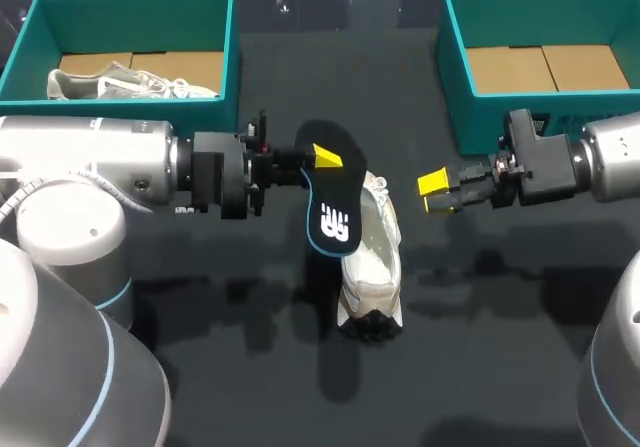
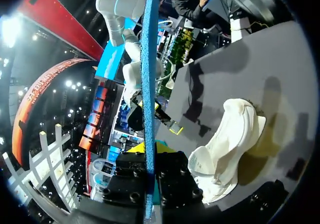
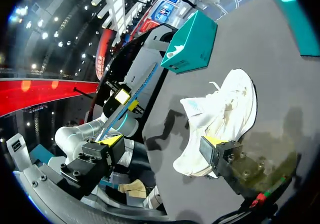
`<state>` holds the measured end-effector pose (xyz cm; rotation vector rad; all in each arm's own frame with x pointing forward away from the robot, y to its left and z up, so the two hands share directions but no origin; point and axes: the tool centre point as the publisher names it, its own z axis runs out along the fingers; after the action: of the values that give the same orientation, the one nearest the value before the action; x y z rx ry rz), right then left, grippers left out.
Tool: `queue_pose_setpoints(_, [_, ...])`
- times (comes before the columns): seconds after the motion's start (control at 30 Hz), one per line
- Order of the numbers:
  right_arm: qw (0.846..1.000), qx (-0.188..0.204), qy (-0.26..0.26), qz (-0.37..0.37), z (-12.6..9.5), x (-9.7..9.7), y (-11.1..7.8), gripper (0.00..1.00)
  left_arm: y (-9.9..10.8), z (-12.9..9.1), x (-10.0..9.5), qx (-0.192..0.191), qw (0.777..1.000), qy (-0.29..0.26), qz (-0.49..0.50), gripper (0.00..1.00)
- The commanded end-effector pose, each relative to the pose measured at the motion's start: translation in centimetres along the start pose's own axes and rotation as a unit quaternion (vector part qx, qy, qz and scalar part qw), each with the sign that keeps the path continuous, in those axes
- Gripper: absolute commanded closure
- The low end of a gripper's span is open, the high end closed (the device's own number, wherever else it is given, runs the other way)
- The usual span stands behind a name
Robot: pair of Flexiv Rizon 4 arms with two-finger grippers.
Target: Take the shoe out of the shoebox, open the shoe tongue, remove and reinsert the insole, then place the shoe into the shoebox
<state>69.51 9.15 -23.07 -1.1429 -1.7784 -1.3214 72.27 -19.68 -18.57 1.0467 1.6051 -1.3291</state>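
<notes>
My left gripper (image 1: 318, 162) is shut on the black insole (image 1: 332, 192), which it holds on edge above the table, over the toe end of the white shoe (image 1: 372, 257). In the left wrist view the insole (image 2: 149, 78) runs out edge-on between the fingers of my left gripper (image 2: 150, 156), with the shoe (image 2: 227, 146) lying on the table beside it. My right gripper (image 1: 434, 192) stands open, apart from the shoe and to its right. In the right wrist view its fingers (image 3: 111, 143) are spread wide and the shoe (image 3: 222, 111) lies ahead of them.
A teal shoebox (image 1: 232, 47) at the back left holds a second, grey-white shoe (image 1: 120, 82). Another teal shoebox (image 1: 452, 77) at the back right shows only its cardboard floor, close behind my right arm. The table (image 1: 480, 347) is dark.
</notes>
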Motion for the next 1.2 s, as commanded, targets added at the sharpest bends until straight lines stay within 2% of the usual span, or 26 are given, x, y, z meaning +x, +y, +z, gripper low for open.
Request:
queue_pose_setpoints(0.03, [0.991,0.078,-0.034,-0.104,-1.4,-0.6,-1.0,0.00,-1.5,-2.0,-0.6,0.021,0.998,0.028,-0.059,1.00])
queue_pose_setpoints(0.07, [0.990,0.093,-0.029,-0.106,-1.6,-1.2,-1.4,0.00,-1.5,-2.0,-0.6,0.021,0.998,0.028,-0.059,1.00])
queue_pose_setpoints(0.43, [0.990,0.093,-0.029,-0.106,-1.6,-1.2,-1.4,0.00,-1.5,-2.0,-0.6,0.021,0.998,0.028,-0.059,1.00])
queue_pose_setpoints(0.47, [0.983,0.120,-0.041,-0.136,-1.7,-1.1,-1.7,0.00,-2.0,-1.6,-0.6,0.015,0.998,0.026,-0.057,1.00])
queue_pose_setpoints(0.57, [0.967,0.145,-0.087,-0.192,-2.5,-0.7,-3.3,0.00,-4.1,-1.4,-0.8,0.015,0.997,0.028,-0.068,1.00])
queue_pose_setpoints(0.8, [0.941,0.181,-0.126,-0.258,-3.7,-0.5,-5.8,0.00,-6.7,-1.4,-0.1,0.000,0.993,0.052,-0.109,1.00])
queue_pose_setpoints(0.93, [0.924,0.201,-0.152,-0.287,-4.0,-0.6,-7.0,0.00,-8.0,-1.3,0.9,0.013,0.984,0.072,-0.163,1.00])
queue_pose_setpoints(1.07, [0.897,0.217,-0.156,-0.352,-4.2,-0.9,-8.1,0.00,-9.0,-0.8,1.4,0.045,0.961,0.100,-0.255,1.00])
queue_pose_setpoints(1.2, [0.897,0.224,-0.151,-0.350,-4.3,-1.2,-8.3,0.00,-9.3,-0.6,1.4,0.047,0.959,0.104,-0.259,1.00])
